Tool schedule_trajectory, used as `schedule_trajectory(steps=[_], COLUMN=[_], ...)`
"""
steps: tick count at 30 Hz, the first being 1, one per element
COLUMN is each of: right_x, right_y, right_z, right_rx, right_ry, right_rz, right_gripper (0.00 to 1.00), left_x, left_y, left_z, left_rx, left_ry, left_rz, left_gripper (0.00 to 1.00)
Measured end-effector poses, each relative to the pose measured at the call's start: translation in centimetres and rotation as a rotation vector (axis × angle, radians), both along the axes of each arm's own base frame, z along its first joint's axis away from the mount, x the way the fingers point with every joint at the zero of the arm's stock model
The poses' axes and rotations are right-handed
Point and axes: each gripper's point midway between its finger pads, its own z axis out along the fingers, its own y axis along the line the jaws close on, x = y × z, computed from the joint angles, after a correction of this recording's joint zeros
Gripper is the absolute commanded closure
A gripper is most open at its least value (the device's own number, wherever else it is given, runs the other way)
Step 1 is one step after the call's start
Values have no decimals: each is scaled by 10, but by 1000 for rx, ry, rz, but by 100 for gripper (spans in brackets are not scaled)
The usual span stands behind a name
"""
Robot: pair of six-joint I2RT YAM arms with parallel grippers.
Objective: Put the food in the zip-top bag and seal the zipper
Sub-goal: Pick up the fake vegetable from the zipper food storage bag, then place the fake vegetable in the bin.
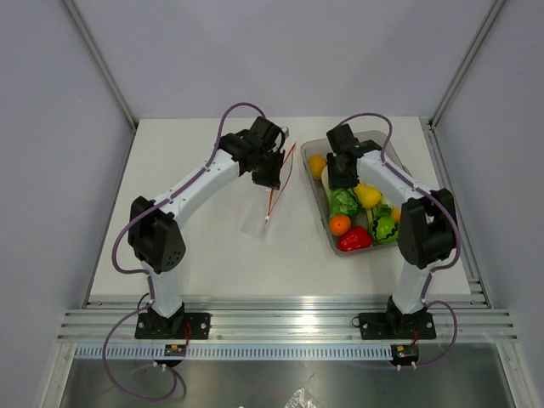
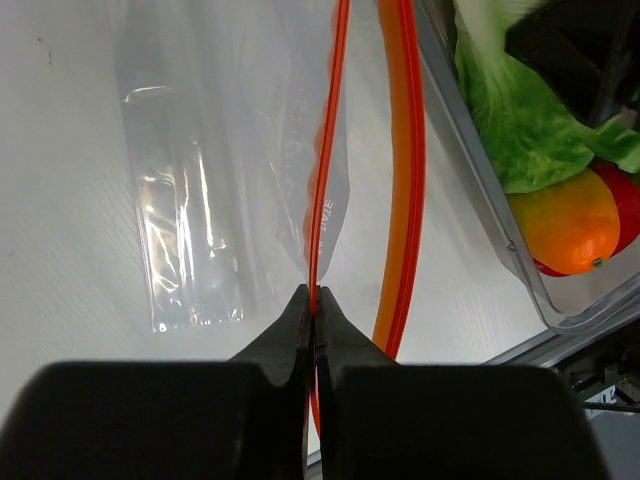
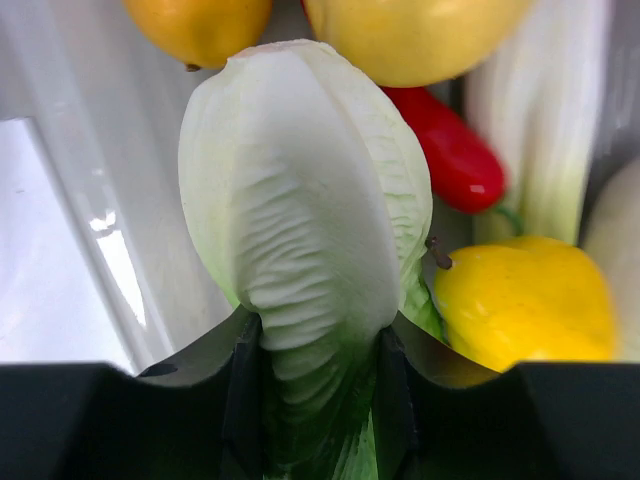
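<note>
My left gripper [image 1: 270, 176] is shut on one lip of the red-orange zipper [image 1: 285, 174] and holds the clear zip-top bag [image 1: 257, 223] up by it, left of the tub. In the left wrist view the fingertips pinch the thin strip [image 2: 320, 200]. The other lip [image 2: 402, 170] bows away to the right, and the pouch [image 2: 190, 230] lies on the table. My right gripper [image 1: 341, 176] is down in the tub. Its fingers [image 3: 245, 390] close on both sides of a white-green toy cabbage [image 3: 300, 220]. The cabbage shows below it from above [image 1: 344, 203].
The grey translucent tub [image 1: 405, 176] holds an orange fruit [image 1: 317, 164], a yellow fruit [image 1: 367, 196], an orange [image 1: 339, 224], a red pepper [image 1: 354, 239] and a green piece [image 1: 384, 228]. Its near wall [image 2: 470, 190] runs close beside the zipper.
</note>
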Motion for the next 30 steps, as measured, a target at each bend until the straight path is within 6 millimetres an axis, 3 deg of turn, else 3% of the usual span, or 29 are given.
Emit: schedule_trajectory(steps=[5, 8, 11, 18, 26, 30], right_x=[-11, -19, -30, -61, -100, -110], right_y=[-4, -8, -13, -11, 38, 43], right_z=[69, 118, 154, 188, 220, 227], right_rx=[69, 119, 159, 246, 549, 605], right_ry=[-156, -275, -359, -389, -346, -341], right_rz=[-26, -40, -50, -20, 149, 151], right_gripper=[75, 76, 76, 75, 75, 71], left_x=[-2, -5, -9, -18, -12, -15], left_y=[-12, -30, -46, -61, -66, -63], left_z=[12, 22, 25, 7, -2, -10], left_rx=[-21, -45, -65, -61, -88, -85], left_ry=[-22, -45, -52, -8, -35, -32], left_rz=[-24, -56, -85, -124, -118, -114], left_gripper=[100, 100, 100, 100, 100, 100])
